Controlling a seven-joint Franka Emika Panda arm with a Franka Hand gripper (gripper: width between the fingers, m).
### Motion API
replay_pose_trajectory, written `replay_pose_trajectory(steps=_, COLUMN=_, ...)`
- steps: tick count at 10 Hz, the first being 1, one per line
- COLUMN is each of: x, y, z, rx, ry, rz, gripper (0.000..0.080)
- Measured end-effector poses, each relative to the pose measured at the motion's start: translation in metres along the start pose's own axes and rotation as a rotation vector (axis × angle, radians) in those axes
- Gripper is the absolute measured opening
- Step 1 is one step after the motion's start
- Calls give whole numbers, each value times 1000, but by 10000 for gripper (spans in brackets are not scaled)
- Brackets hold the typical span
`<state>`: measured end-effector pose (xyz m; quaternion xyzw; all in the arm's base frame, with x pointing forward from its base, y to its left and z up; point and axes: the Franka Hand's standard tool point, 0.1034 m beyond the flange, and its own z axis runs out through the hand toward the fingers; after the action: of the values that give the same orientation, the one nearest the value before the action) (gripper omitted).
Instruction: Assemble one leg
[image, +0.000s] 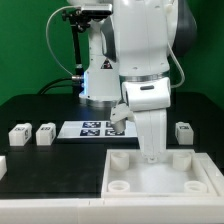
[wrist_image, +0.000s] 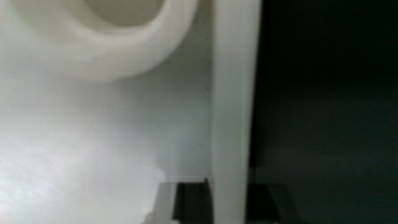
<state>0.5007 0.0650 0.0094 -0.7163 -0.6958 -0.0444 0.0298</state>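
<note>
From where I stand, the arm's two-finger pincer hangs low over the big white square plastic tray, at its far wall and between the two far corner sockets. Its fingers are nearly closed, most likely pinching that wall. The exterior view shows only the white hand running down to the tray. The wrist view is a blur of white tray floor, one round socket, the tray's upright wall and the black table beyond.

The nearest small white stubby plastic leg, tagged in black and white, sits on the table behind the tray. It is on the exterior view's right of the pincer, near it but apart. A second block and a third block stand well off on the exterior view's left, past the flat white marker board.

I judge the step to be moving the tray into place by its gripped far wall. Done well, that means keeping the tray flat on the table, moving it gently, and holding the wall until the tray is in place. Once the pincer lets go, it should rise clear of the tray wall before it reaches for the leg.
</note>
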Motion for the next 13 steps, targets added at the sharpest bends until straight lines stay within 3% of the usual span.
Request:
replay_pose_trajectory(steps=2, x=0, y=0, z=0, rx=1, ry=0, rz=9, gripper=65)
replay_pose_trajectory(steps=3, x=-1, y=0, z=0, rx=1, ry=0, rz=9, gripper=248)
replay_pose_trajectory(steps=4, x=-1, y=0, z=0, rx=1, ry=0, rz=10, gripper=248)
replay_pose_trajectory(steps=6, x=-1, y=0, z=0, rx=1, ry=-1, rz=10, gripper=583)
replay_pose_trajectory(steps=7, x=-1, y=0, z=0, rx=1, ry=-1, rz=10, gripper=583)
replay_pose_trajectory(steps=8, x=-1, y=0, z=0, rx=1, ry=-1, rz=10, gripper=639)
replay_pose_trajectory(steps=11, x=-2, y=0, z=0, rx=1, ry=-1, rz=11, gripper=649)
replay_pose_trajectory(steps=12, x=-2, y=0, z=-2, rx=-2, ry=-2, rz=14, gripper=649)
replay_pose_trajectory(steps=13, x=-1, y=-3, z=-14, rx=-14, ry=-9, rz=74, gripper=649)
